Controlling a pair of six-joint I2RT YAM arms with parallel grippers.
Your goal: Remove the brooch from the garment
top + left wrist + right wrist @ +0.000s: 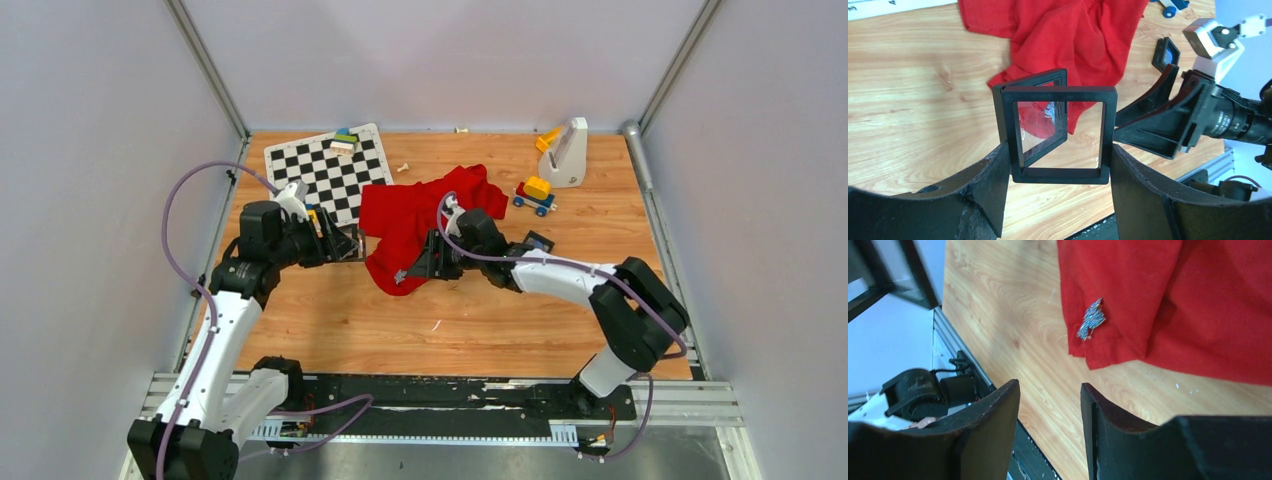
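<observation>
Table [330, 320]: wood, walled left, back and right, with a metal rail along the near edge. The open room is the bare wood in front of the garment [420, 220], between the two arms. The back strip holds a chessboard [335, 170] at left, and a toy car [535, 195] and white stand [568, 155] at right.

Garment: red, crumpled mid-table, one corner trailing toward the near side. Brooch [1091, 319] (small, glittering blue-silver) sits on that corner, just inside the hem.

Right fingers [993, 425]: apart, nothing between them, over bare wood. Brooch lies ahead of the gap and a little to one side, clear of both fingers. The hem comes nearest but does not touch.

Left fingers [993, 190]: clamped on the sides of a display case [1058, 175] (black frame, clear panes, standing ajar), left of the garment.

Writing: white lettering on the right arm's black wrist barrel, too small to read.
</observation>
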